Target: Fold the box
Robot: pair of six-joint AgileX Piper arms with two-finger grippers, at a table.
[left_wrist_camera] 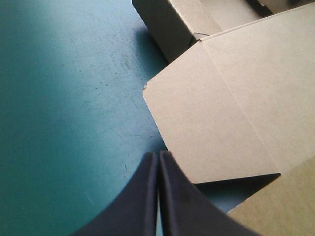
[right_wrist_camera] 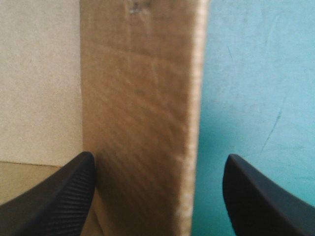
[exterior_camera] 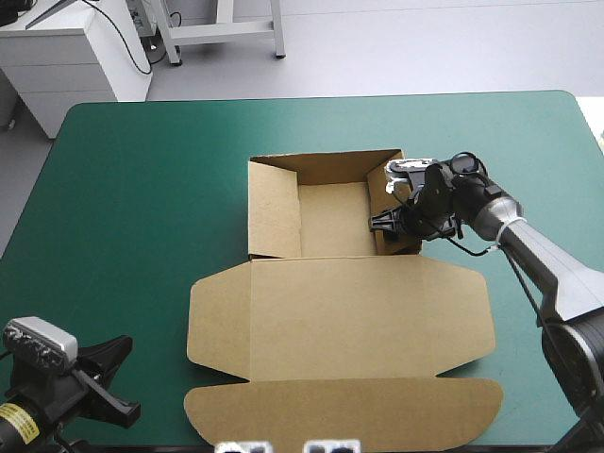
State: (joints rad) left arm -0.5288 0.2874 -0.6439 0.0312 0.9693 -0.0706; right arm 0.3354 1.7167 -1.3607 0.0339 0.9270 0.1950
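Two end effectors are in view, well apart, with one brown box (exterior_camera: 340, 311) lying between them at the middle of the table (exterior_camera: 142, 189).

Box: partly formed. Its tray (exterior_camera: 332, 219) takes up the 12 o'clock part, with walls raised at 12 and 3 o'clock. The panel at 9 o'clock (exterior_camera: 274, 212) is also up, but whether it stands fully upright cannot be told. The lid (exterior_camera: 340, 326) is raised off the teal-green cover (exterior_camera: 123, 236), reaching from the tray toward 6 o'clock. It carries a rounded flap at 9 o'clock and at 3 o'clock, and a long flap (exterior_camera: 344, 411) at 6 o'clock, near the table's near edge.

Right end effector (exterior_camera: 392, 219): located at the tray's 3 o'clock wall (exterior_camera: 401, 203). The right wrist view shows this end effector (right_wrist_camera: 160, 156) with its black fingers (right_wrist_camera: 54, 196) standing wide apart, astride that wall (right_wrist_camera: 142, 123). One finger is on the tray side, the other over the bare cover (right_wrist_camera: 256, 73) outside the box. The wall's top edge runs between them, and neither finger presses on the board.

Left end effector (exterior_camera: 118, 382): located at the 7 o'clock corner of the table, clear of the box. In its own wrist view the end effector (left_wrist_camera: 158, 155) has both fingers together in a pointed arch, with nothing between them. It is over the cover (left_wrist_camera: 64, 98), just beside the rounded corner of the lid's 9 o'clock flap (left_wrist_camera: 221, 113). The tray's outer corner (left_wrist_camera: 167, 24) shows ahead of it.
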